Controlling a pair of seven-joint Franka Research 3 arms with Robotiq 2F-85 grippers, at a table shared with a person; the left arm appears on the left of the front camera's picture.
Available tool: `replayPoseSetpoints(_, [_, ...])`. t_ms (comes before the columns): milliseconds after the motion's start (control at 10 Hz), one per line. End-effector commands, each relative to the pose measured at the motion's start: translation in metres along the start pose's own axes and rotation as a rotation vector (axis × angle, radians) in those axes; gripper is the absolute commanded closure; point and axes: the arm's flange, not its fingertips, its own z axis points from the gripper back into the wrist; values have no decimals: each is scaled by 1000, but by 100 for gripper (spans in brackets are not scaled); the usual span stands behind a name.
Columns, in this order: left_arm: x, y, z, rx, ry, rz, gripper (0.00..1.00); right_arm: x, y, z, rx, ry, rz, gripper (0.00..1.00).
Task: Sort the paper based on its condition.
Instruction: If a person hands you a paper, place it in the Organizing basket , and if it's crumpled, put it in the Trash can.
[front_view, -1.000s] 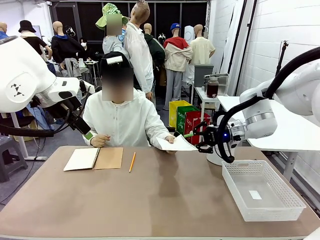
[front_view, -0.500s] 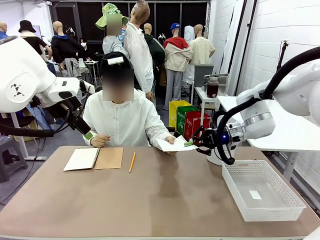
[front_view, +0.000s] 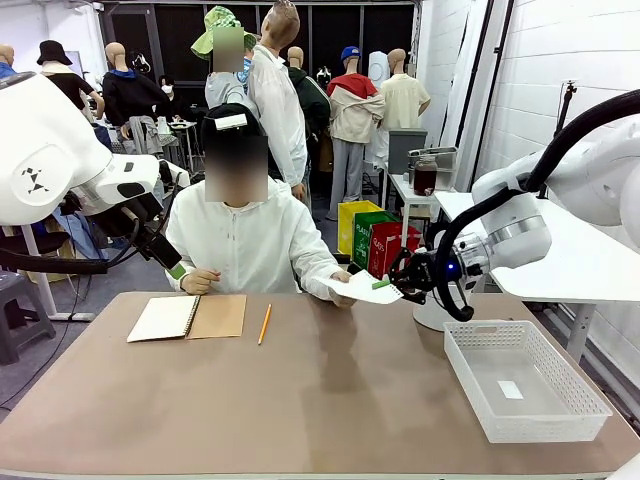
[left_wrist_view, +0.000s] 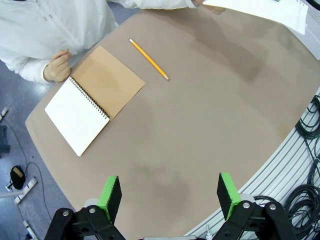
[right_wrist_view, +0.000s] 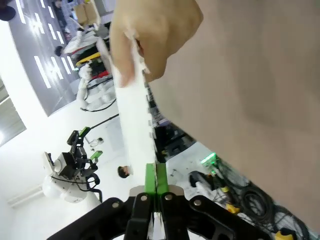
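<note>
A white sheet of paper (front_view: 362, 289) hangs above the far edge of the table. The person's hand (front_view: 341, 279) holds its left side and my right gripper (front_view: 384, 284) is shut on its right edge. In the right wrist view the paper (right_wrist_view: 134, 112) runs edge-on from the hand (right_wrist_view: 150, 35) down into the green pads (right_wrist_view: 150, 176), which are pressed together on it. The same paper (left_wrist_view: 260, 11) shows at the top of the left wrist view. My left gripper (left_wrist_view: 170, 192) is open with nothing in it, high above the table's left side (front_view: 176, 270).
An open spiral notebook (front_view: 188, 317) with a brown cover and a yellow pencil (front_view: 264, 324) lie in front of the person. A white mesh basket (front_view: 560, 415) stands at the right with a small white slip inside. The near half of the table is bare.
My right gripper has shut on the right edge of the paper, which the person still holds. The left arm has not moved.
</note>
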Motion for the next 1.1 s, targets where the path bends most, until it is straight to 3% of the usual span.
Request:
replayPoseSetpoints(0, [0,0,1,-18,-6,-6,0,-11,13,17,-137,-75,166,100])
replayPoseSetpoints(300, [0,0,1,-18,-6,-6,0,-51,24,64,-395,-162,413,100])
replayPoseSetpoints(700, [0,0,1,-18,-6,-6,0,-100,-5,118,-565,-276,450,100])
replayPoseSetpoints(1000, [0,0,1,-18,-6,-6,0,-116,-45,147,-665,-447,428,100])
